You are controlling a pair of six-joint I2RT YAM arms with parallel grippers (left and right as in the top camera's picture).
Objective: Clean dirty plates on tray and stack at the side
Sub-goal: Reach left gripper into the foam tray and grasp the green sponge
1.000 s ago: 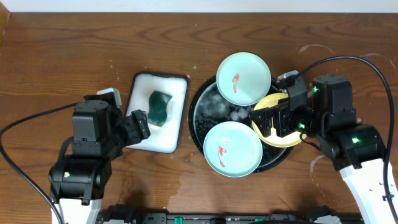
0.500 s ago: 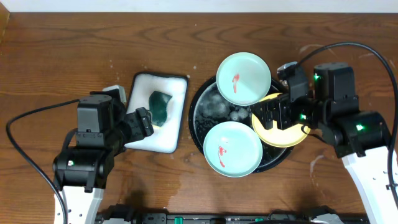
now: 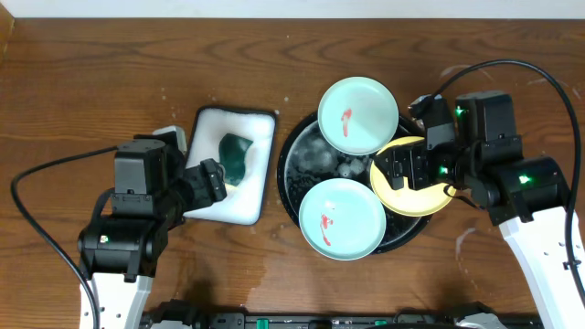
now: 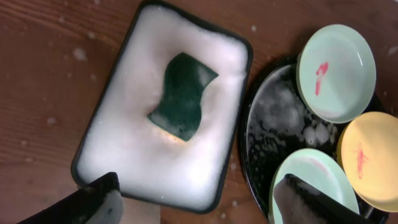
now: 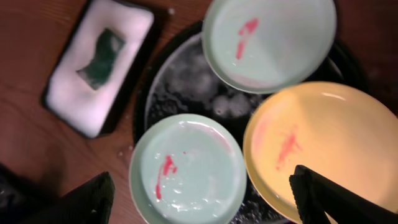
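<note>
green plates (image 5: 268,40) (image 5: 186,168): 2 | yellow plate (image 5: 326,146): 1 | tray (image 5: 186,81): 1 | sponge (image 4: 181,96): 1, ahead of left fingers (image 4: 99,199), spread wide | right fingers (image 5: 323,199): wide, above plates, empty

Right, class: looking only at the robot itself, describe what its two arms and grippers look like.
Both the left arm and right arm have blocky black housings on white lower links. Small green lights glow on each. A thin black cable loops from the left arm, another from the right. The left gripper and right gripper each have two dark fingers.
</note>
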